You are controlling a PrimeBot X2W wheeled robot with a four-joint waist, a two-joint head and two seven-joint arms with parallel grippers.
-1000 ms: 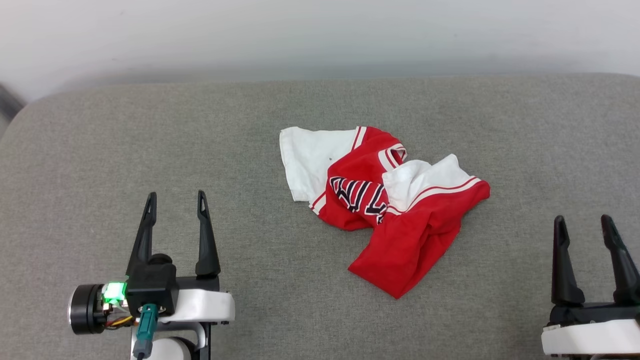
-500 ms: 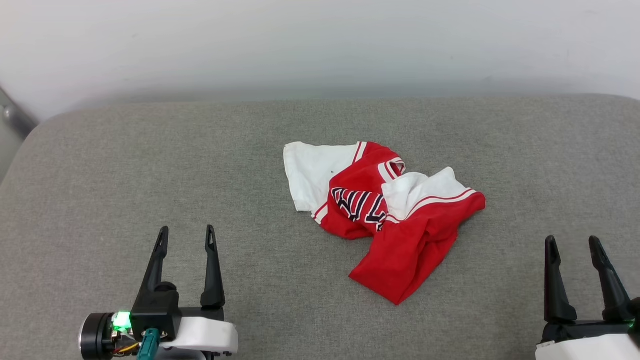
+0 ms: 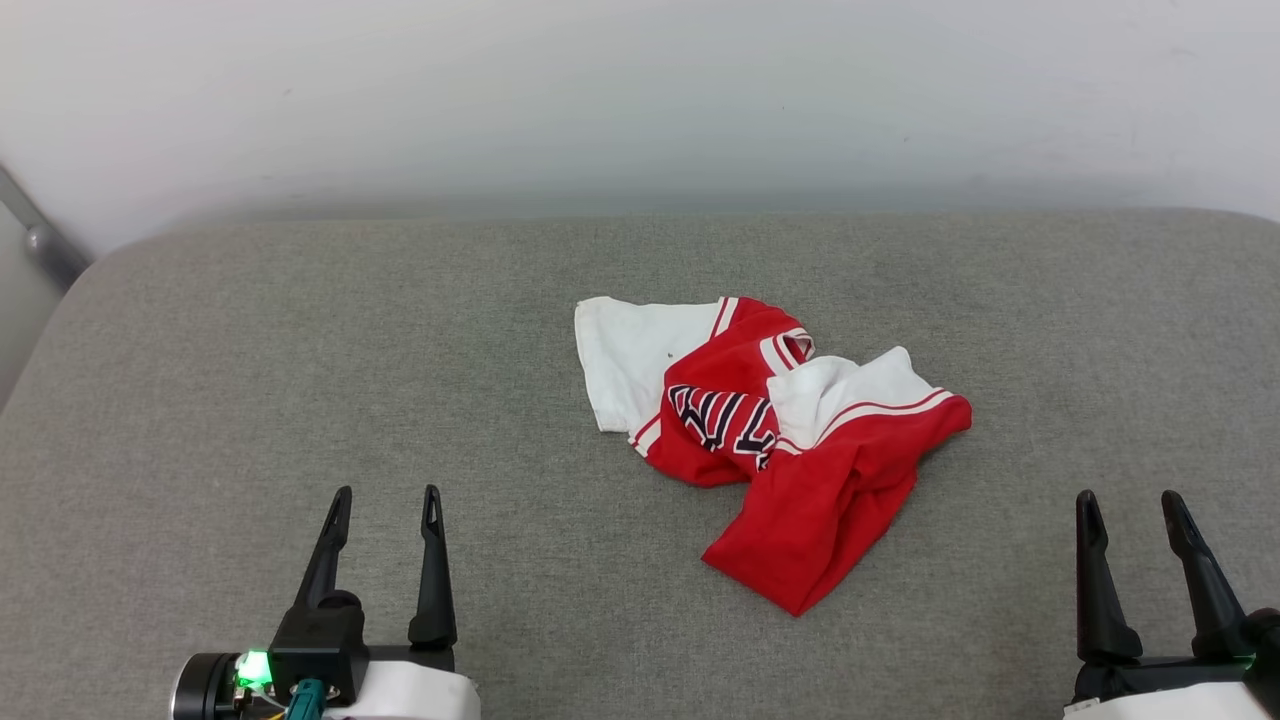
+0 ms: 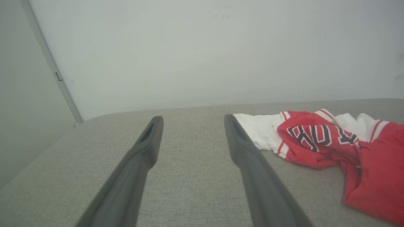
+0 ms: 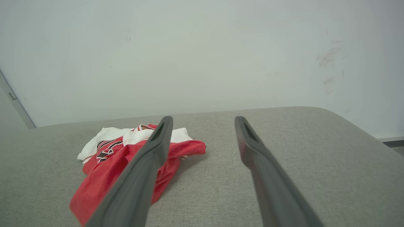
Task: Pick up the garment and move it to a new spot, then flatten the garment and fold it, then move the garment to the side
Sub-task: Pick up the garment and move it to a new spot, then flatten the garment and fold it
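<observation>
The garment point(image 3: 800, 470) is a red jersey shirt with white sleeves and black lettering, lying crumpled in a heap at the middle of the grey surface. In the left wrist view the garment point(image 4: 334, 145) lies to the right of my fingers; in the right wrist view the garment point(image 5: 110, 160) lies to the left, partly behind one finger. My left gripper point(image 3: 388, 497) stands open at the lower left, well clear of the shirt. At the lower right my right gripper point(image 3: 1128, 500) is open too, with nothing between its fingers.
The grey padded surface point(image 3: 300, 350) has rounded corners and ends at a white wall point(image 3: 640, 90) behind. A grey post point(image 3: 40, 240) leans at the far left. Bare fabric lies all around the shirt.
The head camera has tilted up, so the whole picture slid down and more wall shows. The shirt lies as before. Both grippers stay open.
</observation>
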